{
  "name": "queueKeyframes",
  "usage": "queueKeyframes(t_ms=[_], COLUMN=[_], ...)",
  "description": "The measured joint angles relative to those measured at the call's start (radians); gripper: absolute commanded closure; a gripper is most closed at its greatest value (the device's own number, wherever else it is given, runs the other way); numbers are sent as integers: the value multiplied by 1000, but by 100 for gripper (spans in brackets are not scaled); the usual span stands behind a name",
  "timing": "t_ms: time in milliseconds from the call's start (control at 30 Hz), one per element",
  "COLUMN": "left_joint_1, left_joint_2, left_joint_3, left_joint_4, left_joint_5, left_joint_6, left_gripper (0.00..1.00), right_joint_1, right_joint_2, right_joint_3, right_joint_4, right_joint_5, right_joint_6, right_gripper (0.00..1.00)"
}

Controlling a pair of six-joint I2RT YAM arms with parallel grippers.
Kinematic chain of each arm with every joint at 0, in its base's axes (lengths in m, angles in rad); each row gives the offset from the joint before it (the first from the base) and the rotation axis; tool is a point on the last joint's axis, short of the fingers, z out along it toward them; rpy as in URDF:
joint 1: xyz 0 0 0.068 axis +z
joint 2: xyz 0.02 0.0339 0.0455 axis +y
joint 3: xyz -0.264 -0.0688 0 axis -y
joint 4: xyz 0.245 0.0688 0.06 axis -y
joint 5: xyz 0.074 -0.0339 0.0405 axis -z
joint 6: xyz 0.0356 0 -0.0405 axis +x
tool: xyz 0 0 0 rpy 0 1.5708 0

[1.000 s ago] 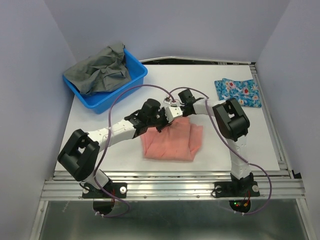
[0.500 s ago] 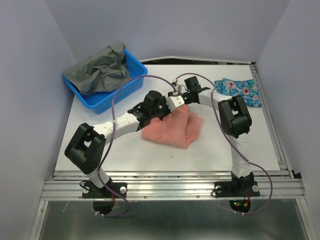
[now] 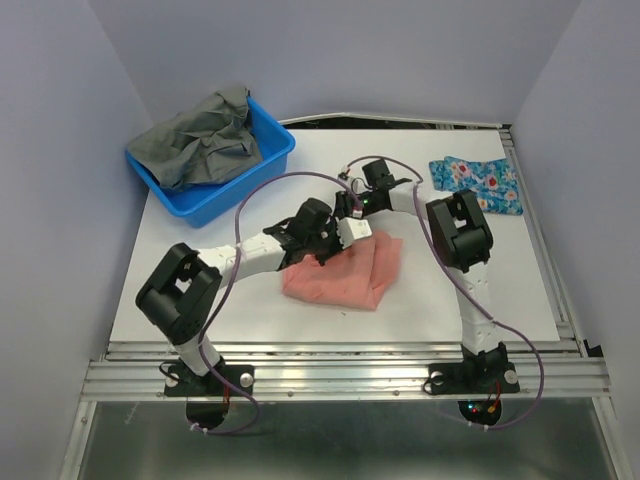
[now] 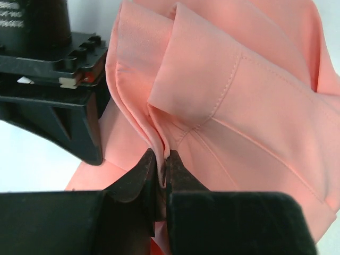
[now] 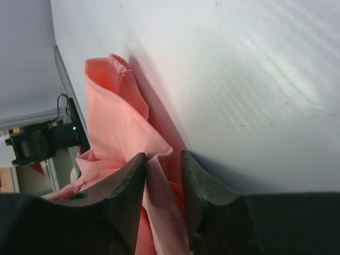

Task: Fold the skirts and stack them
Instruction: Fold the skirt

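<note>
The salmon-pink skirt [image 3: 345, 275] lies bunched in the middle of the table, its far edge raised. My left gripper [image 3: 333, 238] is shut tight on a fold of that edge, as the left wrist view shows [image 4: 162, 159], with the pink skirt [image 4: 239, 106] spreading beyond it. My right gripper [image 3: 358, 214] is just behind it. In the right wrist view [image 5: 159, 159] its jaws stand a little apart with a hemmed fold of the pink skirt [image 5: 111, 117] between them, close above the white table. The blue flowered skirt [image 3: 478, 184] lies folded at the far right.
A blue plastic basket [image 3: 262, 170] with a grey cloth [image 3: 200, 140] heaped in it stands at the far left. Purple cables loop over both arms. The table's metal rail [image 3: 350, 375] runs along the near edge. Pale walls close in both sides.
The left gripper carried the pink skirt's far edge away, then came back nearer and lower. The skirt is about as wide and as bunched as one second ago.
</note>
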Motion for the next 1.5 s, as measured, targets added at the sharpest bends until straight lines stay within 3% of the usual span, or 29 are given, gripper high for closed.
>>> queueKeyframes(t_ms=[400,467,533,867,900,1067,1200,1500], left_joint_1=[-17,-19,-21,-22,-23,-21,-6,84], left_joint_2=[-255,-264,-263,-246,-230,-87,47,214], left_joint_3=[-48,-48,-48,-74,-73,-50,37,243], left_joint_4=[-109,-125,-134,-84,-74,-57,-84,-216], left_joint_5=[70,71,63,-8,-12,-31,-38,42], left_joint_6=[-28,-38,-44,-56,-57,-58,-74,-131], left_gripper=[100,100,100,100,100,100,94,60], right_joint_1=[40,42,42,42,42,29,0,-162], right_joint_2=[14,14,14,22,23,45,68,78], right_joint_3=[-116,-118,-118,-67,-61,2,42,100], right_joint_4=[-19,-24,-23,-3,-3,-4,-9,-30], right_joint_5=[-199,-208,-219,-291,-285,-259,-249,-196], right_joint_6=[75,99,140,262,269,277,277,254], right_gripper=[63,59,43,10,2,0,0,0])
